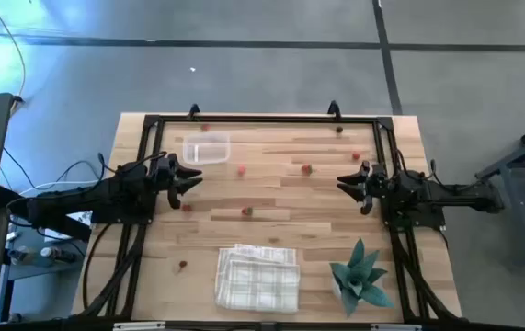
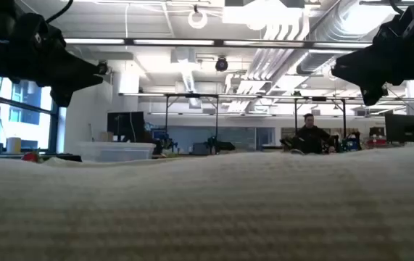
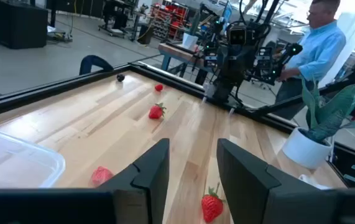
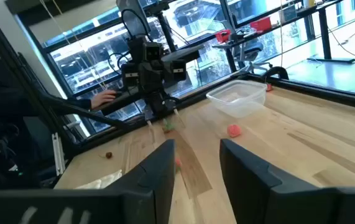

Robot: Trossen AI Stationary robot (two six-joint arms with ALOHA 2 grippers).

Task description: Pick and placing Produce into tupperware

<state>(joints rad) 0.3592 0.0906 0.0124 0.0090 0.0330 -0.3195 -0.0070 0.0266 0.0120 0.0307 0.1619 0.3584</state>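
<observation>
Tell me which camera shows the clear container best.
The high view: the tupperware lies whole and unblocked on the table, apparently empty. The right wrist view shows it farther off, also whole. The left wrist view catches only a corner. The low view shows it distantly, over the cloth.

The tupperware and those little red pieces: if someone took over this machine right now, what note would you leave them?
Left end effector: open, empty, raised beside the tupperware.
Right end effector: open, empty, raised at the table's right side.
Tupperware: back left of the table, looks empty.
Produce: scattered on the wood, e.g. red pieces at, and a dark one near the folded cloth.
Done: nothing placed yet, as far as can be seen.
Left: pick every piece, drop into the tupperware.
</observation>
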